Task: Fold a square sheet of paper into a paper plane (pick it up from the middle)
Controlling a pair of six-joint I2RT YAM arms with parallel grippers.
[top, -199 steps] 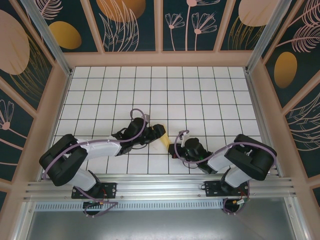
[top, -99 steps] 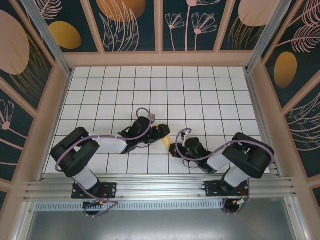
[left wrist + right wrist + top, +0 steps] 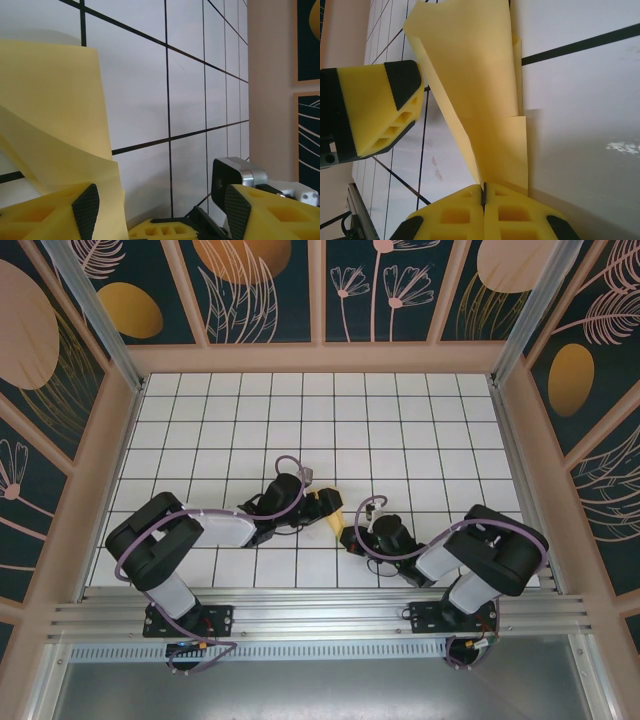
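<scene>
Pose: stretching low and inward, meeting near the middle of the tabletop's near edge. Pinching the creased square sheet of paper in the fully closed right gripper; spreading the left gripper wide, empty, just beside it.

Bright even light, soft shadows, near foreground blurred.

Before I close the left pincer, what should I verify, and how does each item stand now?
1. Right pincer shut on the folded pale-yellow paper sheet: ok.
2. Left pincer open: ok.
3. Sheet centred between the left pincer's jaws: not ok, it lies toward one finger.
4. The two pincers apart from each other: ok.
5. Sheet's creases lined up: cannot tell.
</scene>
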